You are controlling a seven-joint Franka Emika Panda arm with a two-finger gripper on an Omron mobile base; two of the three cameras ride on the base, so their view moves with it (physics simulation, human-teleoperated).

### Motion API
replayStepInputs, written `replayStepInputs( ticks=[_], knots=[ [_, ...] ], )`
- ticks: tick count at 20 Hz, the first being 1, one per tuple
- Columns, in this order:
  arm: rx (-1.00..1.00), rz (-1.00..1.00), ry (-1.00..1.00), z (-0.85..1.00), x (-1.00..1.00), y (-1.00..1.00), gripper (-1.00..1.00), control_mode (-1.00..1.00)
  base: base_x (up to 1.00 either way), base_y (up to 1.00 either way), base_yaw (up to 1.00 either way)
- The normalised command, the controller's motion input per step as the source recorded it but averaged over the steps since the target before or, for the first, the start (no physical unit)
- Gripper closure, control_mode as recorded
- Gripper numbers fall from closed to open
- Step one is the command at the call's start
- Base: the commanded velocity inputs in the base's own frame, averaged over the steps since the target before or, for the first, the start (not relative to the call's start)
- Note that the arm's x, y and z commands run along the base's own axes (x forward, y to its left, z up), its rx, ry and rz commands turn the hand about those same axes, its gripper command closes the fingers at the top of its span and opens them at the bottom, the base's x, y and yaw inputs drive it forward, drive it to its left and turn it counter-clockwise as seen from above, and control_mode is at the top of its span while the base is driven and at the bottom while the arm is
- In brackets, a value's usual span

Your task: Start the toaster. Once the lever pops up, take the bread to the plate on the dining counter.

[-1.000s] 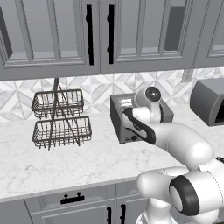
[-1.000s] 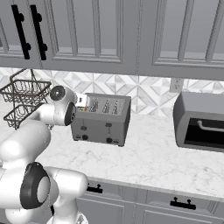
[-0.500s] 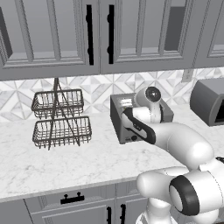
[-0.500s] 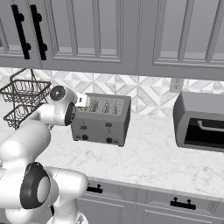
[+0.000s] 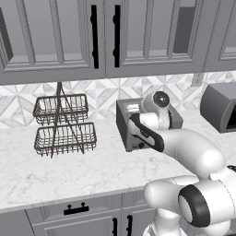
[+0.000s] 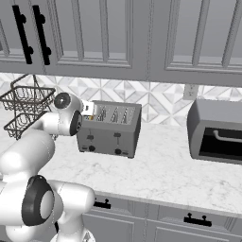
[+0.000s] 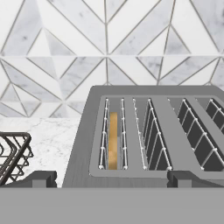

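Four wire-lined slots run across the top of the toaster [image 7: 151, 131], and in the hand view the bread [image 7: 113, 140] sits sunk in the slot nearest nine o'clock, only its golden-tan edge showing between the guide wires. The gripper [image 7: 109, 178] hovers just above the toaster's near rim; its two dark fingertips [image 7: 41, 178] stand wide apart, one at seven o'clock and one at five o'clock of that view, with nothing between them. A corner of the wire basket stand [image 7: 13, 155] shows at eight o'clock, on the marble worktop [image 7: 57, 140] below the tiled backsplash [image 7: 109, 48].

From the right base view, the toaster [image 6: 109, 130] stands on the marble worktop [image 6: 165, 170], dark knobs low on its front, with the arm's wrist against its nine o'clock end. A darker rounded-top appliance [image 6: 216, 130] stands well apart at three o'clock, and the wire basket stand [image 6: 23, 108] at nine o'clock.

In the left base view the toaster [image 5: 129, 124] is half hidden behind the arm, with the two-tier wire basket stand [image 5: 62, 124] at nine o'clock of it and grey wall cabinets [image 5: 106, 37] above.
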Motion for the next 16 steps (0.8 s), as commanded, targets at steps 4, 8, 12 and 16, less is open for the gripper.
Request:
replayStepInputs(
  ticks=[4, 8, 12, 16],
  knots=[
    [0.00, 0.00, 0.00, 0.00, 0.00, 0.00, -1.00, -1.00, 0.00, 0.00, 0.00],
    [0.00, 0.00, 0.00, 0.00, 0.00, 0.00, -1.00, -1.00, 0.00, 0.00, 0.00],
    [0.00, 0.00, 0.00, 0.00, 0.00, 0.00, -1.00, -1.00, 0.00, 0.00, 0.00],
    [0.00, 0.00, 0.00, 0.00, 0.00, 0.00, -1.00, -1.00, 0.00, 0.00, 0.00]
  ],
)
